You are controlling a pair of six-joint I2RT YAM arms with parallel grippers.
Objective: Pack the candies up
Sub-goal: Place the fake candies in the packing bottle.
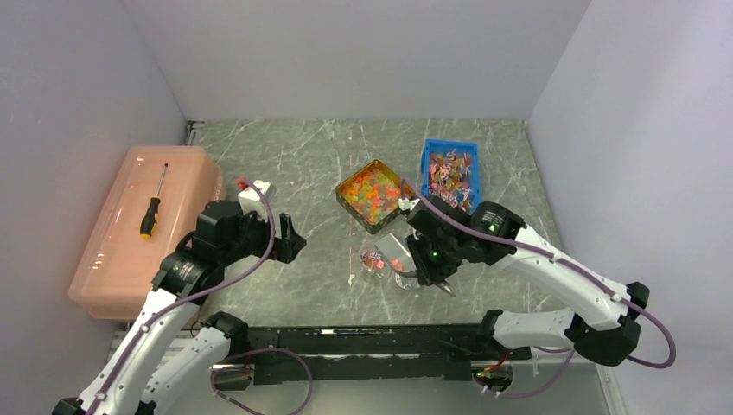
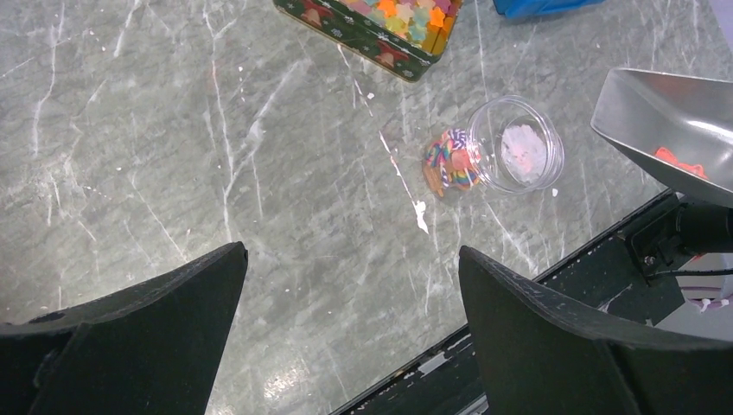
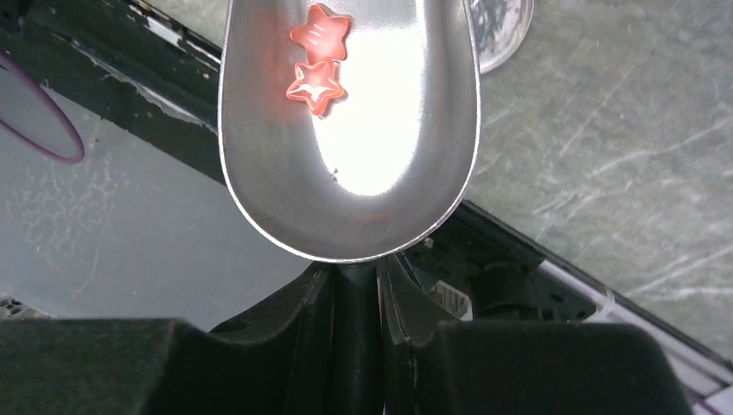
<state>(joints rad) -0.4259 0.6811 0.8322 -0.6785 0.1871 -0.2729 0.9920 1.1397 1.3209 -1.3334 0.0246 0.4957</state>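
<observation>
Right gripper [image 3: 356,287] clamps the scoop [image 3: 372,173] carrying 2 candies [image 3: 316,85]; left gripper [image 2: 350,285] hovers, jaws apart.

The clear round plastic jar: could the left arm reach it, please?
Probably yes: bare table lies between the open left claw and the clear round plastic jar, though the metal scoop hovers close.

Held in the right gripper [image 3: 356,290], the metal scoop [image 3: 363,164] had a soft satin shine; the two red candies [image 3: 316,86] in its bowl looked glossy and translucent. Ahead of the left gripper [image 2: 353,259], whose fingers [image 2: 147,337] were matt black plastic, the jar [image 2: 517,147] was clear plastic on a smooth, faintly shiny stone-look table [image 2: 173,130]
</observation>
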